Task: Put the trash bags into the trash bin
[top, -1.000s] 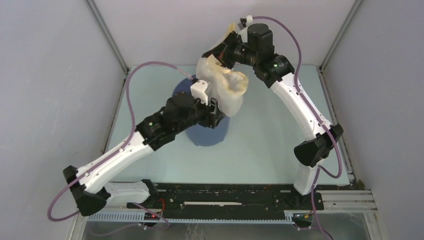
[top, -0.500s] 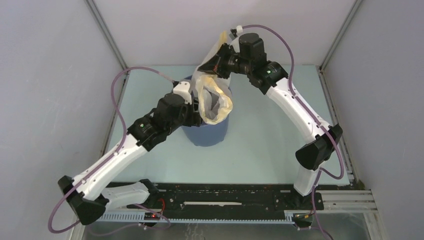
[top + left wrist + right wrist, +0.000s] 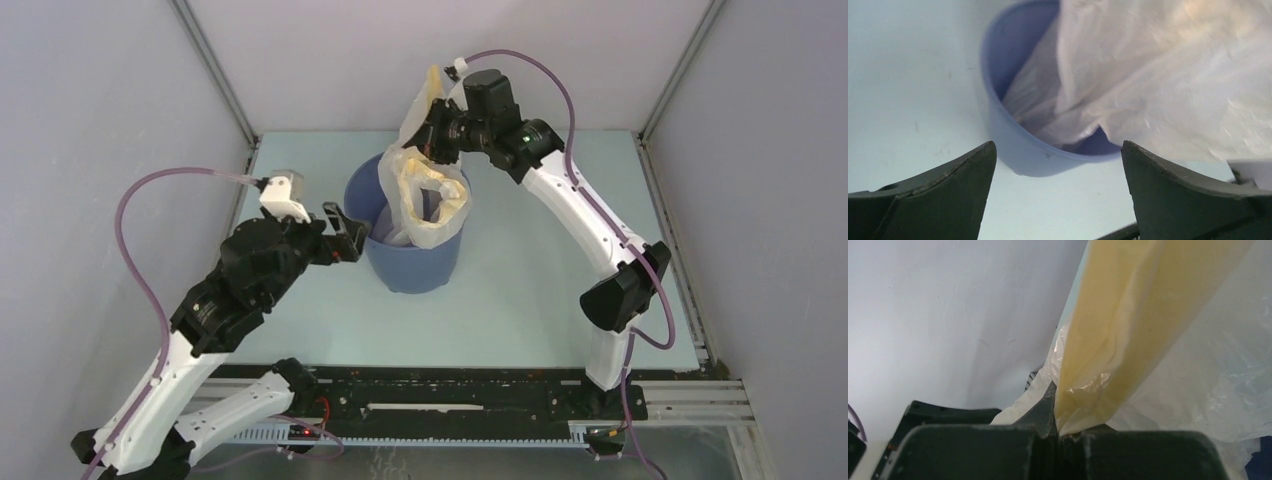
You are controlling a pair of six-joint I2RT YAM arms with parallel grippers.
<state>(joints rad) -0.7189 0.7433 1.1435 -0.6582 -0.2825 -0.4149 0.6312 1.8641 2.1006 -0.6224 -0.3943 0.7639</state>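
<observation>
My left gripper [image 3: 350, 232] has released the trash bag [image 3: 432, 200] and withdrawn, jaws spread, with the trash bin [image 3: 415, 268] just ahead. My right gripper [image 3: 432, 140] pinches the bag's rim above the bin. The bag's lower part hangs inside, so only the held upper part likely remains to be fed in.

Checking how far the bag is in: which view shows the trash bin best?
Top external: the whole trash bin shows, with the trash bag hanging into it. Left wrist shows only part of its rim and wall; right wrist, perhaps a blue sliver.
</observation>
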